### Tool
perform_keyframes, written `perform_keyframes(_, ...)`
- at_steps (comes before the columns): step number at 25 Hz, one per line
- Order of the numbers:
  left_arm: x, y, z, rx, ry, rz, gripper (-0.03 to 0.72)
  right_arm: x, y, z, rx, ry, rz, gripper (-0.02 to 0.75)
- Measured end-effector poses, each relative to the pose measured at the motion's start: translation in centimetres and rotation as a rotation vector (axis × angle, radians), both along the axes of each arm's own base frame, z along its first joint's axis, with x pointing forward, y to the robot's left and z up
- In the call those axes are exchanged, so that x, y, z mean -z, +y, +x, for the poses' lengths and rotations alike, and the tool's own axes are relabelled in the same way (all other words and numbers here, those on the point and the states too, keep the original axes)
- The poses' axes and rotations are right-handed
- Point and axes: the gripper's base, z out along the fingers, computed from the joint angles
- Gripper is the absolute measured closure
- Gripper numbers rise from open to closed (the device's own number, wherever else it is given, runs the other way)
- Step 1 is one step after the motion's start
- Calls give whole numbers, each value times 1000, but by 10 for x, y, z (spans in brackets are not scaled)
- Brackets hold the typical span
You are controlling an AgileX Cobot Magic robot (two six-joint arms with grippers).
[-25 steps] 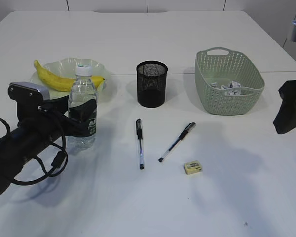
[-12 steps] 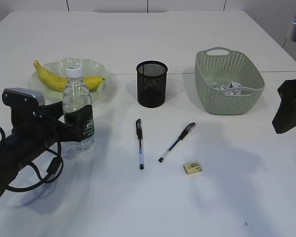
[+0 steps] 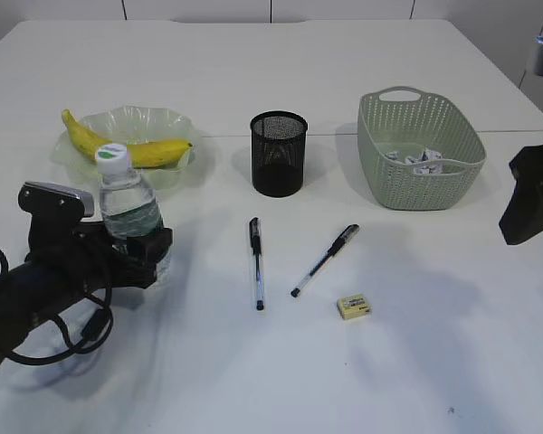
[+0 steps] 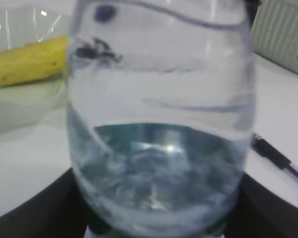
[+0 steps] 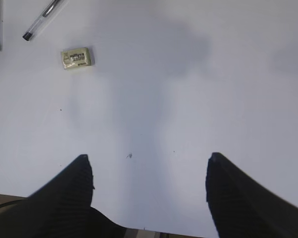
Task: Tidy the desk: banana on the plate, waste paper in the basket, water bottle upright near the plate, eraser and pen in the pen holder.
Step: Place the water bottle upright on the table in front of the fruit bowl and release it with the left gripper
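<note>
The water bottle [image 3: 125, 201] leans toward the camera at the left, close in front of the plate [image 3: 167, 117]. My left gripper [image 3: 138, 249] is shut on its lower part, and the bottle [image 4: 159, 124] fills the left wrist view between both dark fingers. The banana [image 3: 131, 150] lies on the plate. Waste paper [image 3: 423, 158] sits in the basket [image 3: 421, 185]. Two pens [image 3: 256, 262] [image 3: 326, 259] and the eraser [image 3: 354, 307] lie on the desk [image 3: 253, 380] in front of the pen holder [image 3: 278, 154]. My right gripper [image 5: 148, 157] hangs open over bare desk, right of the eraser [image 5: 77, 58].
The left arm and its cables [image 3: 36, 298] lie low along the desk's left front. The right gripper [image 3: 529, 203] shows as a dark shape at the right edge, beside the basket. A seam runs across the desk behind the holder.
The left gripper has carried the bottle leftward and lower, and the bottle now leans toward the camera instead of standing straight. The right gripper has stayed still.
</note>
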Motion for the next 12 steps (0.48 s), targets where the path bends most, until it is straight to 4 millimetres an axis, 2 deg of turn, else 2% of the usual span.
perform_keyframes(4,-4,1,-2,0,20,15,142,0,0,0,0,0,0,211)
perform_keyframes(12,-30,0,1,-1,-59,-8,123,0,0,0,0,0,0,211)
